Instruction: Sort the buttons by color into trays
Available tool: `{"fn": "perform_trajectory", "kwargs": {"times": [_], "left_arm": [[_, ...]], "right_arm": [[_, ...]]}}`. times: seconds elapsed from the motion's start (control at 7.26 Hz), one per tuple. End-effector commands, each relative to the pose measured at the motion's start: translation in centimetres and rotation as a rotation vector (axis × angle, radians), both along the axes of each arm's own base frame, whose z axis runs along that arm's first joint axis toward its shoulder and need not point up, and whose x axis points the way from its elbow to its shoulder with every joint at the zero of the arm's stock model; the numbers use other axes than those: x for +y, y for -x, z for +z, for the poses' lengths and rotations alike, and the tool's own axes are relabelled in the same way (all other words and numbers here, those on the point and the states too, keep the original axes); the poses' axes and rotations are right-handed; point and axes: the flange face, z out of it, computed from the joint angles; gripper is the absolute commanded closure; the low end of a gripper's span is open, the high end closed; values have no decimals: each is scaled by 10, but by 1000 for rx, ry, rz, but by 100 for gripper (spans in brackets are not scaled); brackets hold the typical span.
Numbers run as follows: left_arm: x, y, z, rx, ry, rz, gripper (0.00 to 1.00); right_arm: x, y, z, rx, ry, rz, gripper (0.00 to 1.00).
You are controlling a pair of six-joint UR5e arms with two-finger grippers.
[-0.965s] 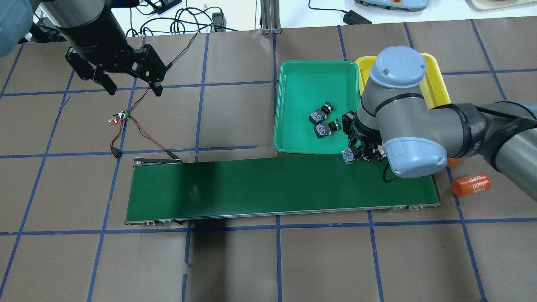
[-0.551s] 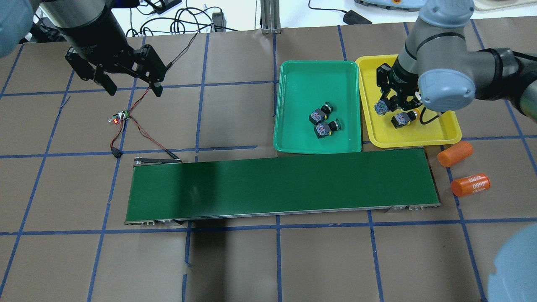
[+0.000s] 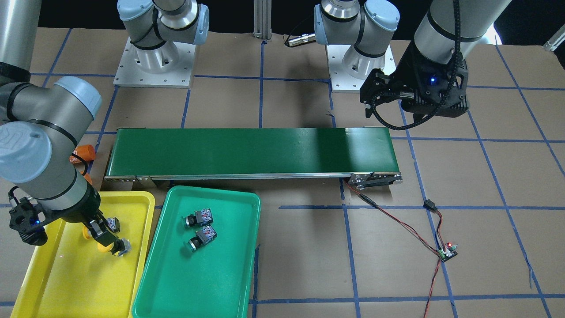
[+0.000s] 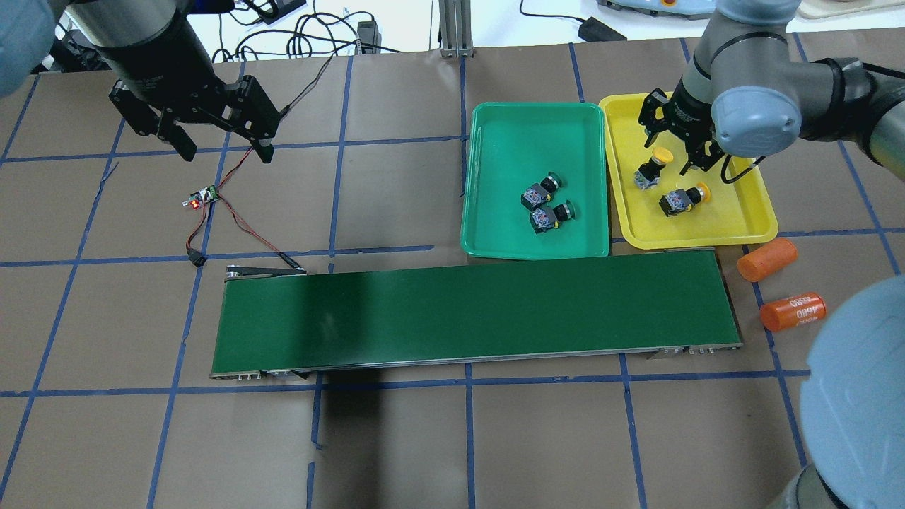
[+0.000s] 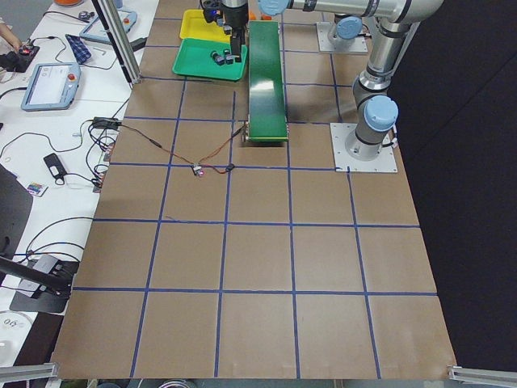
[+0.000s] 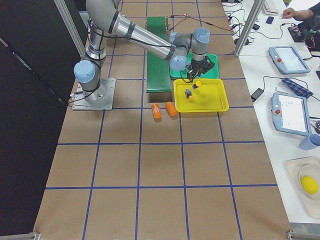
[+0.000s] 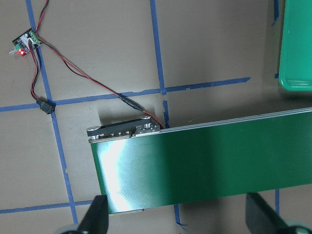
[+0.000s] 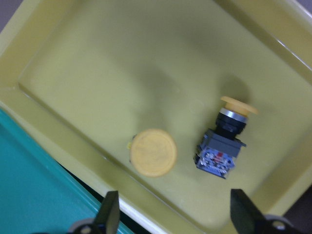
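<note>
The right gripper point(image 4: 668, 150) hangs over the bright yellow shallow plastic tray point(image 4: 728, 219) with its jaws spread wide and nothing between them. Directly under it is 1 yellow mushroom-capped push-button on a black-grey switch body point(image 4: 652, 168). The wrist view shows that cap almost face-on, so the button seems to sit cap-up, though I cannot tell for sure whether it stands squarely or leans. That is the main risk: a top-heavy button on a small base could tip and roll on its round cap toward the tray wall nearest the green shallow plastic tray point(image 4: 495, 116), which lies just beside it. A finger passing close to the cap as the arm pulls away could catch it and knock it over, or flick it into the second yellow-capped button point(image 4: 679, 200), which lies on its side nearby. A low sideways retreat could also clip the tray rim and shift both trays. The 2 green-capped buttons point(image 4: 541, 191) point(image 4: 550, 215) lie together in the green tray, so the sorting looks complete if nothing gets disturbed. The left gripper point(image 4: 228, 155) is likewise parted and empty, well apart from both trays, near the far end of the long dark-green conveyor belt point(image 4: 474, 311).
</note>
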Motion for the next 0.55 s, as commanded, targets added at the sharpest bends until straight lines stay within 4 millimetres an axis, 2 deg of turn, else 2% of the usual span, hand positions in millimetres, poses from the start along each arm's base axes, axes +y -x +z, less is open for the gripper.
{"fn": "perform_trajectory", "kwargs": {"times": [0.0, 0.14, 0.41], "left_arm": [[0, -1, 1, 0, 2, 0, 0], [0, -1, 1, 0, 2, 2, 0], [0, -1, 0, 0, 0, 2, 0]], "right_arm": [[54, -12, 83, -6, -48, 52, 0], [90, -15, 127, 9, -74, 119, 0], [162, -30, 199, 16, -66, 178, 0]]}}
